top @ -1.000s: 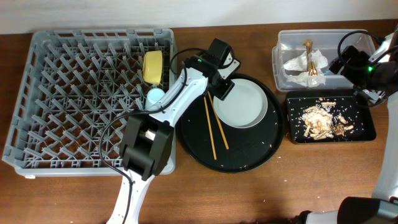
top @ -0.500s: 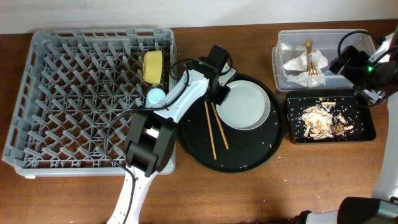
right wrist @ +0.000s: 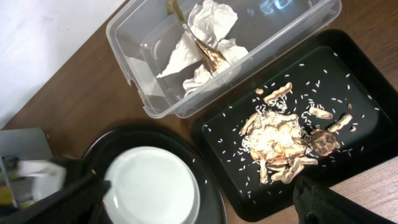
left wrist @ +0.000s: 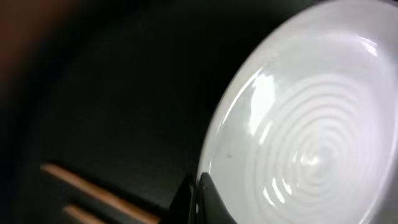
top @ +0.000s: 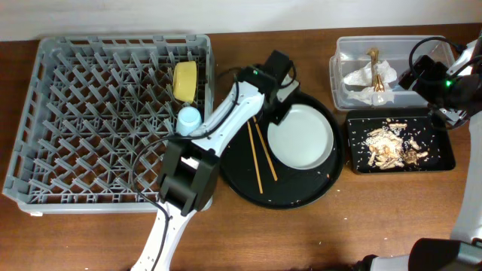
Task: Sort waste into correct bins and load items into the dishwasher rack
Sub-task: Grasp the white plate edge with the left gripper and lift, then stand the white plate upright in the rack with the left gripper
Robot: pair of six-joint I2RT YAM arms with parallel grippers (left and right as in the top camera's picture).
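Your left tool [top: 280,113] sits low at the upper-left rim of the plate [top: 301,137], a pale, glossy round disc. Its wrist camera shows two dark fingertips together against the plate's edge and fine concentric ridges in the glaze. The jaws are shut.

The plate lies flat on the round black tray [top: 241,169], right of its centre. Just left of the plate, the two thin wooden chopsticks [top: 254,158] lie on the tray, close together at the far end and fanning apart toward you.

At the left of the brown wood-grain tabletop [top: 361,226] stands the dishwasher rack [top: 75,135], a square grey plastic crate with a lattice of upright pegs. The yellow bowl [top: 184,80] stands on edge near its right wall, and the light-blue cup [top: 188,119] sits just in front of it.

Your right tool [right wrist: 199,199] hangs above the far right side with its fingers wide apart and nothing between them. Below it, the clear tub [top: 339,75], rimmed and round-cornered, holds the crumpled white napkin [top: 361,75] and the twisted golden-brown wrapper [top: 374,64]. Just beside the tub, the shallow black rectangular tray [top: 440,124] holds tan, noodle-like food scraps [top: 392,144] among scattered white grains.
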